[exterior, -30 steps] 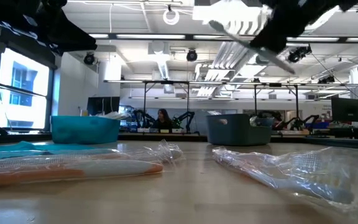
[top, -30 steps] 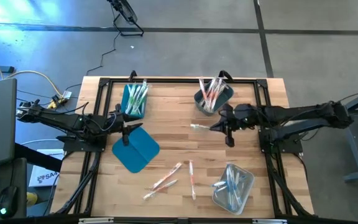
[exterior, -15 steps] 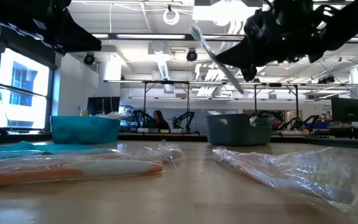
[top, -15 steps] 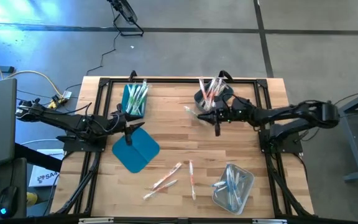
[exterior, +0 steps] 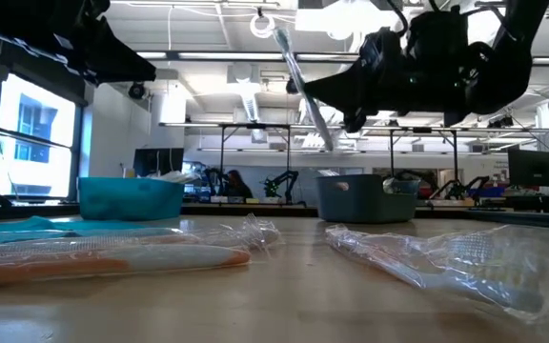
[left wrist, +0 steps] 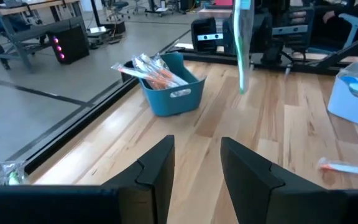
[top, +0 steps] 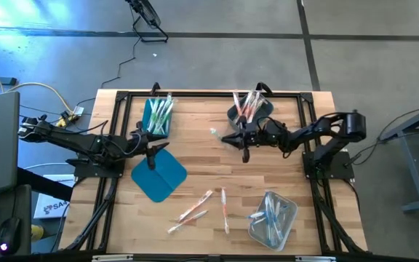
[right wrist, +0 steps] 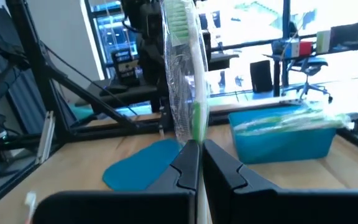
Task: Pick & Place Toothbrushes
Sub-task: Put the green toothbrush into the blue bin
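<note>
The right gripper (top: 233, 138) is pinching a green toothbrush (right wrist: 188, 74) in a clear wrapper, up in the air just beside the grey bin (top: 262, 110) at about 1 o'clock on the table (top: 202, 164). The left gripper (top: 153, 154) waits at 9 o'clock above the teal lid (top: 160, 177), fingers spread and holding nothing. No writing can be read.

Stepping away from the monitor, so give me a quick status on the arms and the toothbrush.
Right gripper shut on green toothbrush, held above mid-table. Left gripper open, empty, over teal lid. Nothing blocking.
</note>
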Available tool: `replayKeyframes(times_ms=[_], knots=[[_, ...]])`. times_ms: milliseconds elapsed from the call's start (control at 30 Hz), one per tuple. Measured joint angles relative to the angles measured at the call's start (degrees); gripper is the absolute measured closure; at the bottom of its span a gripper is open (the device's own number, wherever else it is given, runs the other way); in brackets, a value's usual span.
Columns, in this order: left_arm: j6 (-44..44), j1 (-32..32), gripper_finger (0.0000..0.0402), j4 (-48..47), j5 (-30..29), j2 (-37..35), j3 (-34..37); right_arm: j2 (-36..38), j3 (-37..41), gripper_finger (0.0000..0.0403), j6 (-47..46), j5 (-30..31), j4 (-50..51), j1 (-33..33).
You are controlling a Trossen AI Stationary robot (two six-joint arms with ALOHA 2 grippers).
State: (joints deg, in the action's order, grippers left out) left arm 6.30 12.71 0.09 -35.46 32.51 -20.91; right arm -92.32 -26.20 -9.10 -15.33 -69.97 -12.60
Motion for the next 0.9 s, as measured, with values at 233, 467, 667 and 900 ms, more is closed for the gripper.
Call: replayKeyframes(times_ms=[233, 467, 667, 900], knots=[[3.8, 0.0, 0.0275, -1.3, 0.0, 0.0, 0.7, -0.9, 0.0, 0.0399, 0.2, -0.1, -0.4, 0.4], [6.2, 0.0, 0.0275, 19.6, 1.7, 0.0, 11.9, -0.9, -0.5, 0.0399, 1.7, 0.0, -2.7, 0.4], [1.5, -0.9, 0.0275, 28.9, 3.5, -1.5, 16.7, -0.9, -0.9, 0.0399, 1.8, 0.0, -2.2, 0.4], [3.0, -12.7, 0.0275, 30.2, 19.0, -1.9, 16.8, -0.9, -1.6, 0.04, 1.9, 0.2, -2.1, 0.2]])
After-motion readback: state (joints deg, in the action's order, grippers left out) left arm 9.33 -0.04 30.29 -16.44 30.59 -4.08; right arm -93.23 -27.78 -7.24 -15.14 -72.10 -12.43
